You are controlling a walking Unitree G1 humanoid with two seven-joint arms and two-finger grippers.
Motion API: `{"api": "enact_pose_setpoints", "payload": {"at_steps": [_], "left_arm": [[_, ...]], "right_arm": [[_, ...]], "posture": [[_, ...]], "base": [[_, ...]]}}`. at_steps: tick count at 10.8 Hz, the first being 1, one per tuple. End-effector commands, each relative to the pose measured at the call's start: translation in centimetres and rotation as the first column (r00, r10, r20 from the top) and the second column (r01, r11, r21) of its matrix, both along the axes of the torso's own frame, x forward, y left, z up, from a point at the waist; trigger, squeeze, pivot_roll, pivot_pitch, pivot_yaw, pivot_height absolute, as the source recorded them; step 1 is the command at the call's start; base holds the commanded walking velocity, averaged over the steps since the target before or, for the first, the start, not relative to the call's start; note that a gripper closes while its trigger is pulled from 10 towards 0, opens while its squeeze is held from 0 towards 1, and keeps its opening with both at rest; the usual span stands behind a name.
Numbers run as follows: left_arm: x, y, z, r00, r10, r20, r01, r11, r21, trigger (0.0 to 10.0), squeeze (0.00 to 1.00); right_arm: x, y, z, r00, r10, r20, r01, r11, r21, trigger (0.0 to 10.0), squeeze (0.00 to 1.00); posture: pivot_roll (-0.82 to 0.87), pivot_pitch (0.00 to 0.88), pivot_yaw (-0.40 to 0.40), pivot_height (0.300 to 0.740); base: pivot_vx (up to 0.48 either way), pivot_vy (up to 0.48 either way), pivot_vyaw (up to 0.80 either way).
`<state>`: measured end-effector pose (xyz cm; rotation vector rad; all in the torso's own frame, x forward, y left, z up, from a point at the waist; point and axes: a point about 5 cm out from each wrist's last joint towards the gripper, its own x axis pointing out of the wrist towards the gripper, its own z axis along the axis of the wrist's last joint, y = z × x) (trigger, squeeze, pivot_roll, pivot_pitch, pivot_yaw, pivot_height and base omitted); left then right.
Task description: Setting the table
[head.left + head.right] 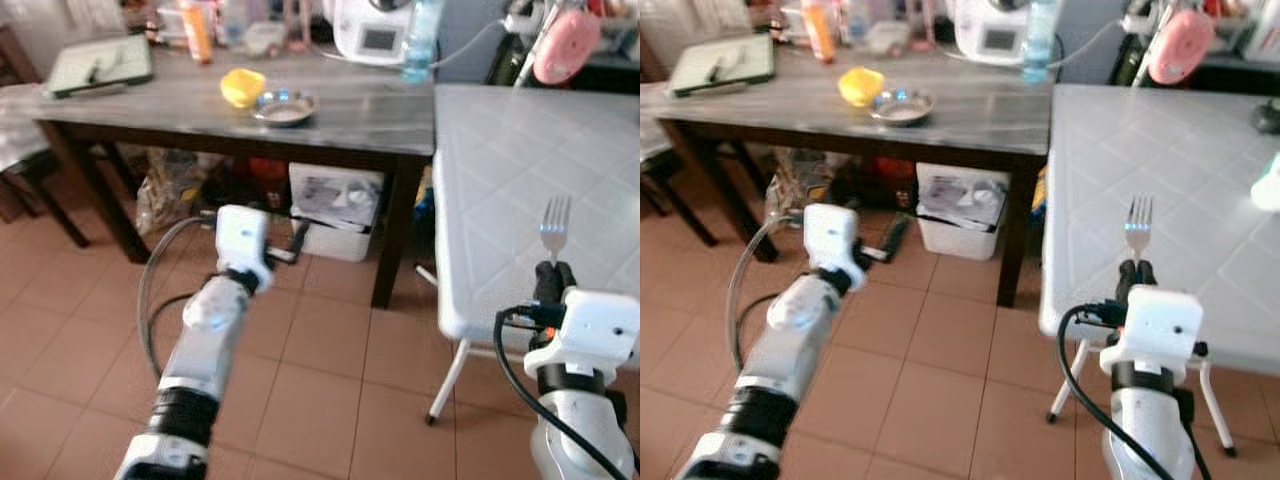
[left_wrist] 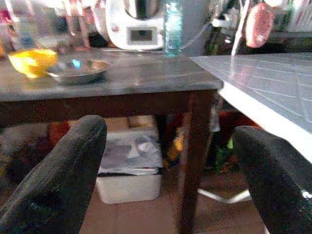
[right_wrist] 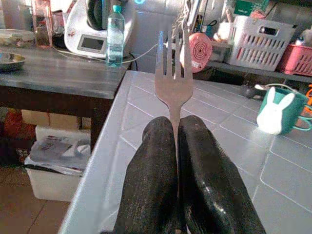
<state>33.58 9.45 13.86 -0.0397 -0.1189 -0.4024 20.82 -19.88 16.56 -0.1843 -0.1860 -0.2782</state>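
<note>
Fork held level over the white worktop's near edge

The right gripper (image 3: 176, 146) clenches the fork (image 3: 173, 83) high on its handle, near the neck: light, stiff, slippery steel (may pivot); the left gripper (image 2: 170, 161) hangs released over the floor.

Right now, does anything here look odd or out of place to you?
Nothing is spilled or broken. The one odd sight is the fork: the right gripper pinches its handle so it stays level, tines forward, above the white table rather than lying on it. The left gripper is open, high over the floor.
</note>
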Motion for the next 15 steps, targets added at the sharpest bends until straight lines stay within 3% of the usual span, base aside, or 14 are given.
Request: {"api": "enact_pose_setpoints", "payload": {"at_steps": [1,6,15], "left_arm": [[0.09,0.4,-0.01,1.0,0.015,-0.008,-0.015,1.0,0.008,10.0,0.0],[0.14,0.25,-0.18,1.0,0.004,-0.017,-0.003,1.0,0.015,10.0,0.0],[0.09,-0.17,-0.37,1.0,-0.012,-0.022,0.012,1.0,0.026,10.0,0.0]], "right_arm": [[-0.11,-0.11,0.27,1.0,-0.006,0.012,0.006,1.0,0.0,10.0,0.0],[-0.08,-0.19,0.3,1.0,-0.015,0.015,0.015,1.0,0.002,10.0,0.0],[-0.23,-0.42,0.24,0.999,-0.03,0.015,0.03,1.0,-0.001,10.0,0.0]], "posture": [[-0.03,0.096,0.033,0.74],[-0.03,0.097,0.036,0.74],[-0.03,0.094,0.038,0.74]], "base": [[0.0,0.0,0.0],[0.0,0.265,0.0],[0.0,0.48,0.0]]}}
